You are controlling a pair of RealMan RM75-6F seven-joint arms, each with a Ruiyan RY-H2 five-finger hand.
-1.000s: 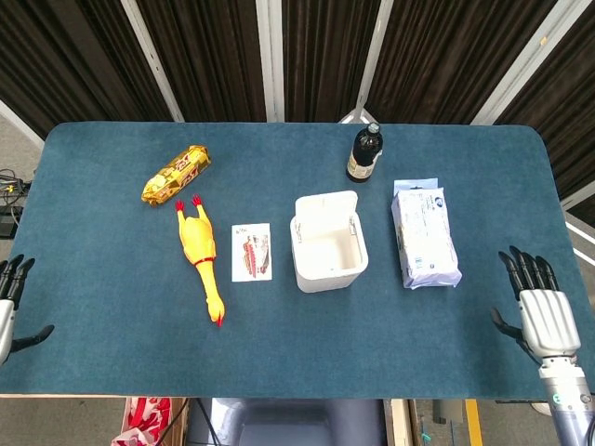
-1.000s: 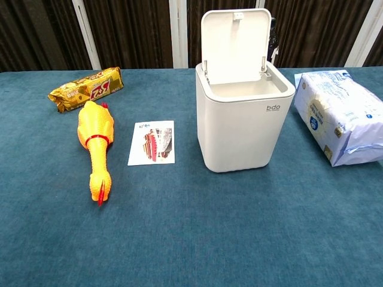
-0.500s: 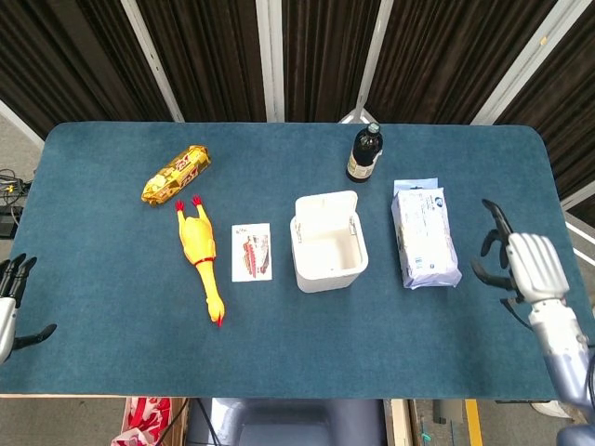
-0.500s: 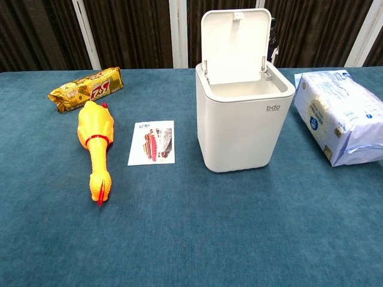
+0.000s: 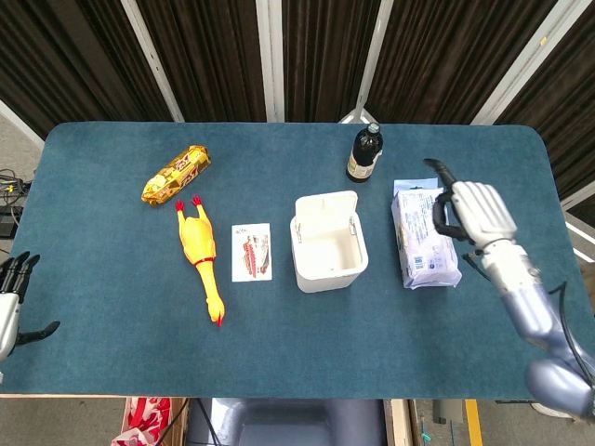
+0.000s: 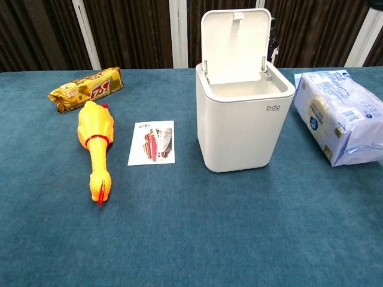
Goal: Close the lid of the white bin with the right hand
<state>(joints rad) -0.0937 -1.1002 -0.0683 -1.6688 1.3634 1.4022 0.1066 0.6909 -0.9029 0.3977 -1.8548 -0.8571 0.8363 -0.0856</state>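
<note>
The bin's lid [image 6: 234, 43] stands upright; the empty, loosely curled right hand [image 5: 471, 210] near the table's right edge must reach it.

Smooth matt plastic white bin [image 6: 242, 128], glossy rubber chicken [image 6: 97, 146], napped table cloth [image 6: 197, 233]

White-backed right hand [image 5: 472, 210] with black fingers on a silver-grey forearm [image 5: 521, 293].
</note>
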